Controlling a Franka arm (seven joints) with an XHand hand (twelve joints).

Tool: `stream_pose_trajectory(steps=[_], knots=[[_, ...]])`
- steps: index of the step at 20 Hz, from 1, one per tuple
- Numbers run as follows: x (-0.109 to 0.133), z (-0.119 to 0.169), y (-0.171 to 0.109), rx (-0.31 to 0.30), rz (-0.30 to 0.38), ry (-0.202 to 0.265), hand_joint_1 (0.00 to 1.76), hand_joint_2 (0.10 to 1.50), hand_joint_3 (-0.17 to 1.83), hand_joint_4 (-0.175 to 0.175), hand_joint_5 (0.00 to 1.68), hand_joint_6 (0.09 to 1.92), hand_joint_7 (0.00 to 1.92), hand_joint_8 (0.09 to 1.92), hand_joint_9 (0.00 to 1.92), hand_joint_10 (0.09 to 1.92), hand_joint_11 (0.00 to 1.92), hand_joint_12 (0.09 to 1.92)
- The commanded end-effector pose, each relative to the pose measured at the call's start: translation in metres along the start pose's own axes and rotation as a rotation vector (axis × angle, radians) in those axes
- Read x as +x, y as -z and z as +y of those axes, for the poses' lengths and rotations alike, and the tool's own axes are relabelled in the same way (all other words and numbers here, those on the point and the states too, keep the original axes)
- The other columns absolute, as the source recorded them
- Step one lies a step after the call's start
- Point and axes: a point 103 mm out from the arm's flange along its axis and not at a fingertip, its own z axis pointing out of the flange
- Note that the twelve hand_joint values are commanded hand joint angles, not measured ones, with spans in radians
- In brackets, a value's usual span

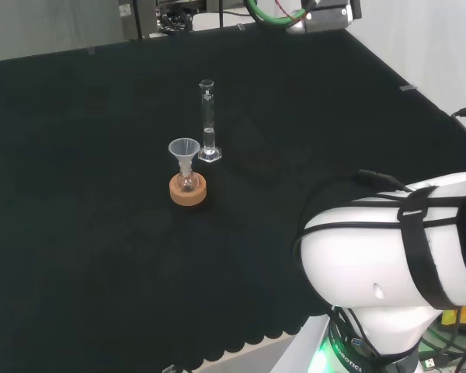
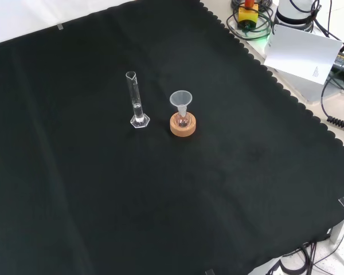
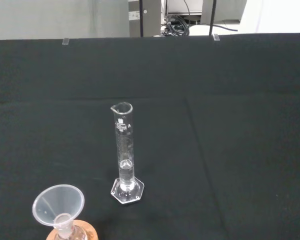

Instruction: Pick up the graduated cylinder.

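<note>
A clear graduated cylinder (image 1: 208, 120) (image 2: 136, 102) (image 3: 124, 155) stands upright on its hexagonal foot on the black cloth. Nothing touches it. In the wrist view it stands some way ahead of the camera, with the cloth bare around it. Just beside it is a small flask with a clear funnel (image 1: 185, 151) (image 2: 181, 102) (image 3: 58, 205) in its neck, resting on a cork ring (image 1: 188, 190) (image 2: 183, 125). In the head view the arm's white links (image 1: 396, 249) sit low at the right, well away from the cylinder.
The black cloth (image 1: 101, 233) (image 2: 218, 200) covers the bench, with a scalloped edge (image 2: 275, 80) at the right in the front view. Cables and a white box (image 2: 303, 51) lie beyond that edge.
</note>
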Motion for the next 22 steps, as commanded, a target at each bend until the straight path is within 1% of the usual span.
stream_pose_trajectory(steps=[1,3,5,10,12,16,19,22], knots=[[-0.024,0.018,-0.03,0.018,0.031,-0.02,0.01,1.23,0.33,-0.001,0.28,0.09,0.0,0.49,0.23,0.67,0.12,1.39],[-0.032,0.03,-0.04,0.015,0.049,-0.021,0.01,1.23,0.32,-0.002,0.28,0.09,0.0,0.49,0.23,0.67,0.12,1.39],[-0.039,0.044,-0.052,-0.003,0.069,-0.009,0.02,1.23,0.31,-0.003,0.28,0.09,0.01,0.5,0.24,0.67,0.12,1.39],[-0.05,0.086,-0.086,-0.019,0.112,0.025,0.05,1.21,0.29,-0.01,0.27,0.09,0.04,0.52,0.27,0.67,0.13,1.39],[-0.049,0.103,-0.099,-0.009,0.117,0.044,0.08,1.2,0.28,-0.011,0.27,0.09,0.06,0.53,0.29,0.68,0.13,1.39],[-0.045,0.128,-0.126,-0.01,0.155,0.083,0.14,1.17,0.26,-0.015,0.27,0.09,0.09,0.56,0.33,0.69,0.15,1.39],[-0.038,0.141,-0.149,0.014,0.165,0.118,0.18,1.15,0.25,-0.018,0.28,0.09,0.12,0.58,0.36,0.7,0.16,1.39],[-0.033,0.149,-0.171,0.031,0.185,0.14,0.2,1.14,0.25,-0.02,0.29,0.09,0.13,0.6,0.37,0.7,0.16,1.39]])
